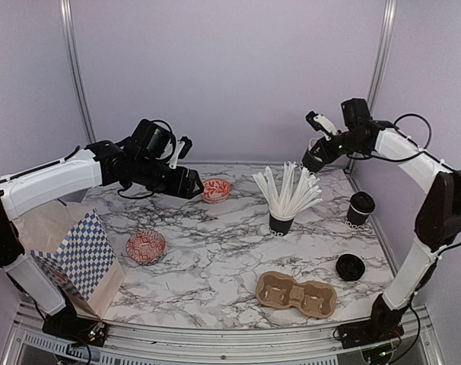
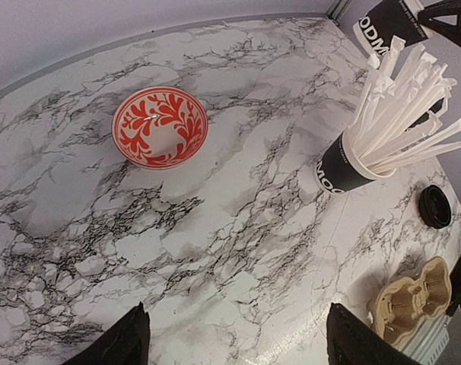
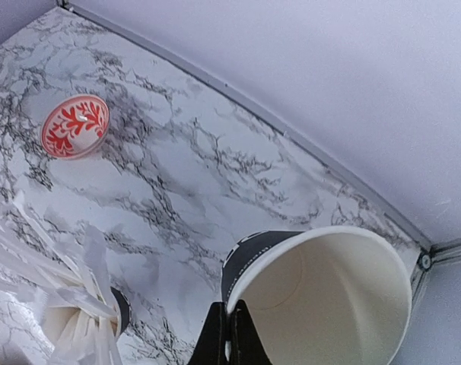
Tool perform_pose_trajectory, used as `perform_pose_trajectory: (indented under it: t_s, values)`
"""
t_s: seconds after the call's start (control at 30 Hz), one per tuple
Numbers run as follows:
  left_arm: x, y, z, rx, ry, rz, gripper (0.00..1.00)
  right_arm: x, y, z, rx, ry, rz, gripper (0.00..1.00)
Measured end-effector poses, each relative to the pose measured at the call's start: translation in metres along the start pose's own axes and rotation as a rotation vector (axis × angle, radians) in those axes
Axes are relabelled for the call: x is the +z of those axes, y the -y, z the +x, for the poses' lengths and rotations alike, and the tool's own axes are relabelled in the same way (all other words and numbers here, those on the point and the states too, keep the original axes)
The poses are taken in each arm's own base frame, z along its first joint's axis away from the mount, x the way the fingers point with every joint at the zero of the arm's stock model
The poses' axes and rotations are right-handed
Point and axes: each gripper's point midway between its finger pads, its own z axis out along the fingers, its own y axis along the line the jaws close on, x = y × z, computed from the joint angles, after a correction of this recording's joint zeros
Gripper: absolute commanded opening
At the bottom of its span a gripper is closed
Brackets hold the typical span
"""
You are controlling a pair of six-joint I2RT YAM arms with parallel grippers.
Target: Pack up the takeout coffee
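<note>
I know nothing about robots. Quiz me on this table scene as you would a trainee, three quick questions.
1. True or false: the right pincer is clamped on the rim of a black paper cup.
2. Fill in the number: the brown carrier tray has ___ cups in it.
3. Pick one: the loose black lid lies on A) the marble table, B) the brown carrier tray, C) that black paper cup.

Key: 1 true; 2 zero; 3 A.
</note>
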Motion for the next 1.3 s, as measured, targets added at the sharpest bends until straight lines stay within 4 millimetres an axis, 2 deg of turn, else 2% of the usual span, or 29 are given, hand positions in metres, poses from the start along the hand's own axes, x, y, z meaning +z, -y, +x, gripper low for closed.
perform_pose_trajectory:
  t_s: [0.07,0.17,0.27,0.37,0.4,0.43,0.47,0.57,0.67,0.73,0.8,0.97,1.1,1.3]
  values:
    - [-0.003,-0.003,-0.006,0.004,0.015,-0.026,0.91,-0.022,-0.008,-0.040,-0.050,0.094,0.020,0.00]
    - [-0.006,-0.012,-0.012,0.005,0.039,-0.083,0.98,-0.053,-0.022,-0.088,-0.113,0.220,0.036,0.00]
    - [-0.007,-0.024,-0.015,0.002,0.053,-0.143,0.99,-0.078,-0.051,-0.124,-0.184,0.321,0.007,0.00]
    - [-0.009,-0.033,-0.017,0.000,0.068,-0.193,0.99,-0.085,-0.109,-0.145,-0.286,0.375,-0.092,0.00]
    - [-0.011,-0.036,-0.018,-0.001,0.073,-0.209,0.99,-0.085,-0.119,-0.145,-0.311,0.376,-0.110,0.00]
    - [-0.012,-0.040,-0.020,0.000,0.079,-0.225,0.99,-0.083,-0.154,-0.145,-0.364,0.377,-0.172,0.00]
    - [-0.014,-0.043,-0.021,-0.001,0.086,-0.238,0.99,-0.082,-0.177,-0.143,-0.408,0.374,-0.215,0.00]
    - [-0.022,-0.050,-0.025,-0.004,0.105,-0.268,0.98,-0.084,-0.246,-0.131,-0.550,0.358,-0.336,0.00]
    - [-0.031,-0.054,-0.030,-0.012,0.128,-0.286,0.95,-0.089,-0.299,-0.112,-0.675,0.338,-0.432,0.00]
    - [-0.037,-0.057,-0.033,-0.017,0.142,-0.294,0.95,-0.090,-0.328,-0.092,-0.752,0.310,-0.494,0.00]
    - [-0.041,-0.060,-0.036,-0.023,0.154,-0.301,0.94,-0.084,-0.347,-0.068,-0.811,0.261,-0.543,0.00]
    - [-0.042,-0.064,-0.037,-0.029,0.155,-0.309,0.92,-0.057,-0.374,0.002,-0.902,0.088,-0.633,0.00]
    - [-0.041,-0.062,-0.036,-0.029,0.151,-0.296,0.91,-0.038,-0.388,0.044,-0.945,-0.017,-0.677,0.00]
    - [-0.039,-0.057,-0.034,-0.029,0.141,-0.266,0.90,-0.020,-0.391,0.075,-0.963,-0.108,-0.698,0.00]
